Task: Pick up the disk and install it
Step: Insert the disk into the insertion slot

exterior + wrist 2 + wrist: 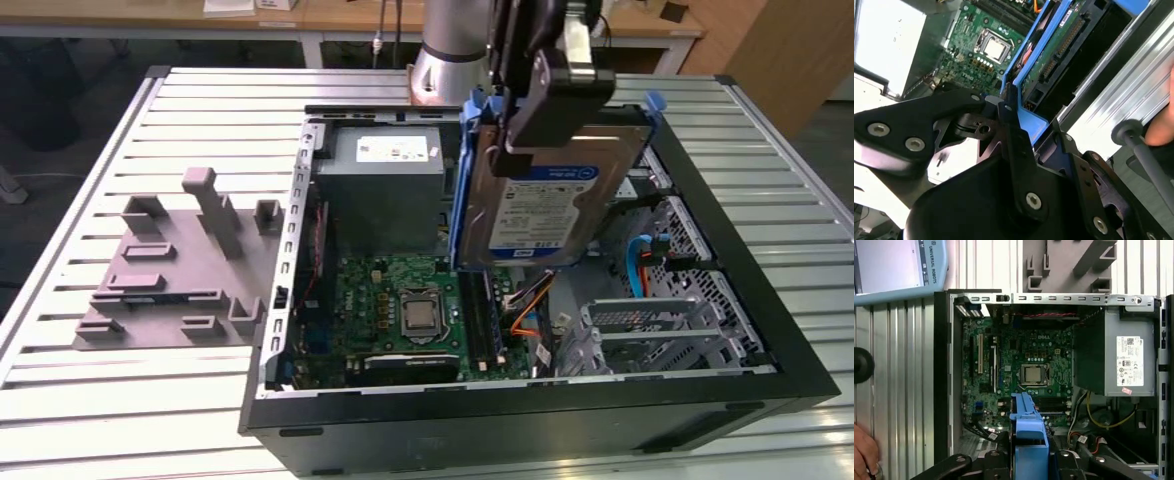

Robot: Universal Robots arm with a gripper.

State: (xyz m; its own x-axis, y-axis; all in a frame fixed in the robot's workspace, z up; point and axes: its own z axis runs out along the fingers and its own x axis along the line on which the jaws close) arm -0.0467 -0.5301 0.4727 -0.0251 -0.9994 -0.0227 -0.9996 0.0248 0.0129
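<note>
In the exterior view, holding the disk [547,215] on end by its blue handle [477,106], long axis near upright, label toward the camera, gripper [523,135] clamped on that handle directly above. Hangs clear over the open computer case [534,418], above the motherboard [400,290] edge, with the drive cage [667,320] lower and toward the exterior view's right.

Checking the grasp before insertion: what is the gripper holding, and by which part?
The flat silver hard drive with blue side rails, clamped at its blue plastic handle by the gripper.
</note>
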